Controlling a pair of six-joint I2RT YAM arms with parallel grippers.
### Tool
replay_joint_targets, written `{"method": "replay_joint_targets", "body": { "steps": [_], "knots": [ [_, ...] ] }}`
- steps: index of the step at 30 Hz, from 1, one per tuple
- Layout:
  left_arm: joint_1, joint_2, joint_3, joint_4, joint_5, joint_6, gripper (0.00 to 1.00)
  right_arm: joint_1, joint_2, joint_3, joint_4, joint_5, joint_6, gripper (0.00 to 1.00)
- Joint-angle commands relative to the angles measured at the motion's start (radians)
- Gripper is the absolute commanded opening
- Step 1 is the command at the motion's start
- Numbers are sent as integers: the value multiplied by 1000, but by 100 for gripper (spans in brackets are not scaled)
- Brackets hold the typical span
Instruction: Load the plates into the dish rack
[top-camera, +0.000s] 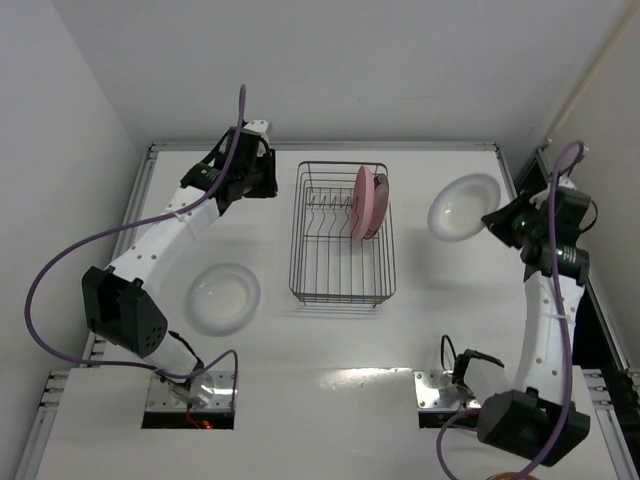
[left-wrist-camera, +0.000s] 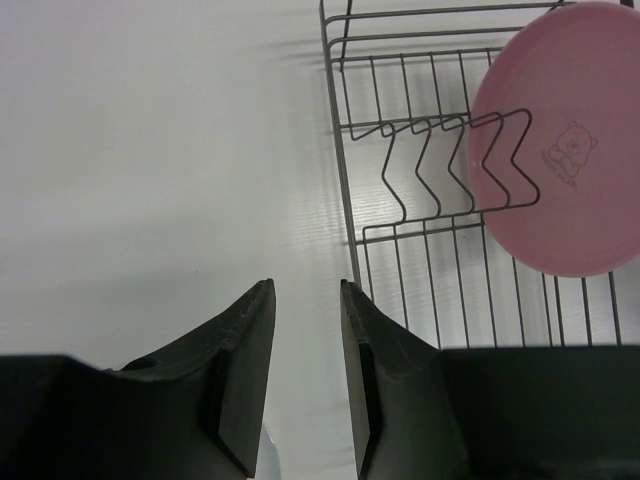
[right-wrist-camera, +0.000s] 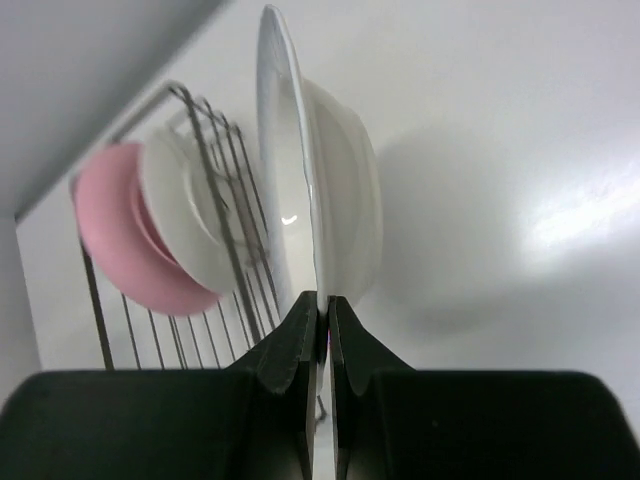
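Left arm (top-camera: 165, 235): white links, black joints, as I see it left of the dish rack (top-camera: 294, 240).
Right arm (top-camera: 545, 320): same white and black, right of the dish rack.
Cables (top-camera: 241, 110): one purple lead along each arm.
Fingers (left-wrist-camera: 245, 370): dark, matte, wedge-shaped.

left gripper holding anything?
No, the left gripper is empty; only table shows in the gap.

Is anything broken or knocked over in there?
No, nothing looks wrong. The pink plate stands upright in the dish rack, one whitish plate lies flat on the table, and the right jaws pinch a second whitish plate by its rim.
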Motion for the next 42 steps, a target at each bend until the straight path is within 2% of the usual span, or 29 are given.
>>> {"method": "replay_joint_targets", "body": {
  "steps": [1, 4, 7, 8, 10, 11, 13, 14, 15, 17, 18, 20, 25, 31, 42],
  "knots": [
    [3, -41, -13, 33, -35, -10, 30, 66, -59, 188, 69, 109, 28, 0],
    [23, -41, -13, 42, -12, -19, 30, 117, -43, 308, 55, 146, 28, 0],
    [23, -41, -13, 42, 13, -19, 30, 227, 0, 410, 18, 205, 28, 0],
    [23, -41, -13, 42, 13, -19, 30, 310, 10, 421, 18, 257, 28, 0],
    [23, -41, -4, 42, 13, -19, 30, 399, 39, 443, 30, 314, 28, 0],
    [34, -41, -4, 42, 13, -19, 30, 492, 88, 460, 30, 342, 28, 0],
    [34, -51, -4, 42, 13, -19, 30, 600, 160, 548, -18, 444, 10, 0],
    [44, -60, -4, 42, 4, -19, 30, 714, 197, 582, -32, 487, 0, 0],
    [44, -61, -4, 42, -6, -19, 30, 767, 280, 623, -52, 577, -9, 0],
    [44, -61, -4, 33, -21, -19, 30, 899, 411, 804, -124, 717, -32, 0],
    [44, -61, -4, 33, -33, -19, 30, 929, 412, 850, -155, 759, -32, 0],
    [44, -70, -4, 33, -47, -19, 30, 981, 536, 968, -246, 852, -32, 0],
    [54, -88, -4, 24, -79, -19, 31, 1024, 682, 1047, -304, 981, -32, 0],
    [54, -99, -13, 24, -79, -19, 31, 1042, 851, 1159, -349, 1049, -21, 0],
    [54, -108, -13, 24, -99, -19, 31, 1042, 998, 1231, -339, 1048, -10, 0]
  ]
}}
